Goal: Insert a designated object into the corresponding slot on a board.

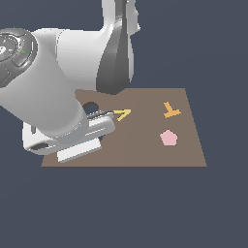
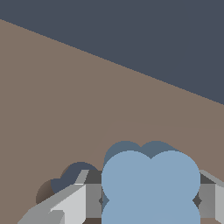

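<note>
In the wrist view my gripper (image 2: pixel 151 202) is shut on the light blue clover-shaped piece (image 2: pixel 151 181), with a grey finger (image 2: pixel 89 199) on each side. The piece is held just above the brown board (image 2: pixel 65 100). Beside it, a dark lobed slot (image 2: pixel 73 174) shows partly behind one finger. The piece is not over the slot. In the exterior view the arm covers the board's (image 1: pixel 145 155) left part, hiding the piece and the fingertips. A dark hole (image 1: pixel 90 105) peeks out by the hand; I cannot tell its shape.
A yellow angular piece (image 1: pixel 122 115) lies on the board just right of the hand. An orange Y-shaped piece (image 1: pixel 170 110) and a pink pentagon (image 1: pixel 168 138) lie on the board's right half in the exterior view.
</note>
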`<act>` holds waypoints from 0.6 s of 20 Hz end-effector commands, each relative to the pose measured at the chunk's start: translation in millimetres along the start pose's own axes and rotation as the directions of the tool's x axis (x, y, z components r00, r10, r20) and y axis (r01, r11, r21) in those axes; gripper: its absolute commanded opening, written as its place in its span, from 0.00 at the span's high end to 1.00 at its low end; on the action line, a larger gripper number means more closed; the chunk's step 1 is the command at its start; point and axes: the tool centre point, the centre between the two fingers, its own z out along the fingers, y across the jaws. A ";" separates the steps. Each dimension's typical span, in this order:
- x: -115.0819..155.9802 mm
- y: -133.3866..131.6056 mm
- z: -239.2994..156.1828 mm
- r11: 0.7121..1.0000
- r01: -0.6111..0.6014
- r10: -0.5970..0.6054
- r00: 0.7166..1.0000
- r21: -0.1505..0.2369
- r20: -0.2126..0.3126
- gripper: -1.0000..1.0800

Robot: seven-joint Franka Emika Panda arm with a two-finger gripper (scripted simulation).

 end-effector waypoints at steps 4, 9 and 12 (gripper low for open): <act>-3.9 -18.3 -2.1 0.975 0.224 -0.224 0.975 -0.001 0.000 1.00; -9.5 -30.4 -3.2 0.927 0.374 -0.374 0.927 -0.001 0.000 1.00; -12.9 -35.8 -3.8 0.897 0.442 -0.442 0.897 -0.001 0.001 1.00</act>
